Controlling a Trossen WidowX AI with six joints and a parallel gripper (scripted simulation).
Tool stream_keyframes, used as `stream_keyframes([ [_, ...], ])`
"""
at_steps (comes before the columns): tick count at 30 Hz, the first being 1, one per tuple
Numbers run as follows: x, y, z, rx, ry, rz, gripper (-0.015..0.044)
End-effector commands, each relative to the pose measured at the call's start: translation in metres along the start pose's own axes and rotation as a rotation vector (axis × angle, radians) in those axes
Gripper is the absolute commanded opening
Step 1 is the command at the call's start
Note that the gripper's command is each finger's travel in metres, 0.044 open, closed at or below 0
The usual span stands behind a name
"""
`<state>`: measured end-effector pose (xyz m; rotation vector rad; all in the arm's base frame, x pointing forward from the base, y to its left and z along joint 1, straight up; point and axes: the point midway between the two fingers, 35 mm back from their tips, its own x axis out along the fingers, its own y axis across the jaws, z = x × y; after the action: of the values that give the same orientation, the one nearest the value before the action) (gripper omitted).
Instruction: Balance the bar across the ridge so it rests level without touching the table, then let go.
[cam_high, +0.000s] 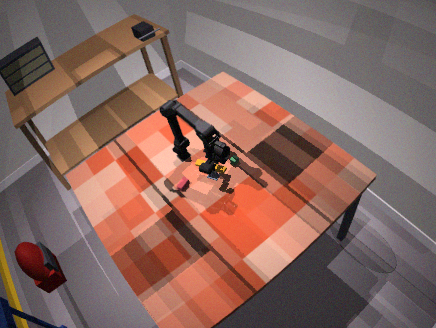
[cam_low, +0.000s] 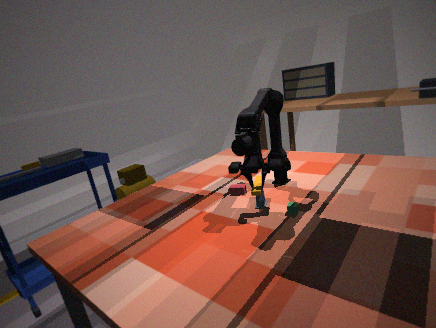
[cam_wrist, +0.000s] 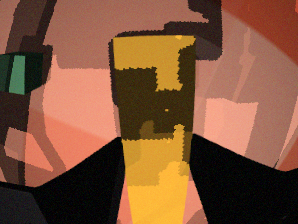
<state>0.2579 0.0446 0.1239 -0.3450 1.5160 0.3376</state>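
My gripper (cam_high: 212, 167) (cam_low: 255, 176) is shut on the yellow bar (cam_high: 201, 162) (cam_low: 257, 187) (cam_wrist: 154, 129) and holds it above the table near the arm's base. In the wrist view the bar runs straight away from me between the two dark fingers. The small blue ridge (cam_high: 215, 176) (cam_low: 260, 201) stands on the table just below the bar. I cannot tell whether the bar touches it. The ridge is hidden under the bar in the wrist view.
A green cube (cam_high: 233, 159) (cam_low: 293, 208) (cam_wrist: 19, 74) lies to one side of the ridge. A pink block (cam_high: 181, 183) (cam_low: 238, 189) lies on the other side. The patterned table (cam_high: 280, 235) (cam_low: 165, 265) extends well beyond. A wooden shelf (cam_high: 90, 55) stands behind it.
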Motion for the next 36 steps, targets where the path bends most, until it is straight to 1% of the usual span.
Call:
stream_keyframes([
  [1, 0.0, 0.0003, 0.0001, 0.004, 0.0, 0.003, 0.0],
  [36, 0.0031, 0.0003, 0.0, 0.004, 0.0, 0.003, 0.0],
])
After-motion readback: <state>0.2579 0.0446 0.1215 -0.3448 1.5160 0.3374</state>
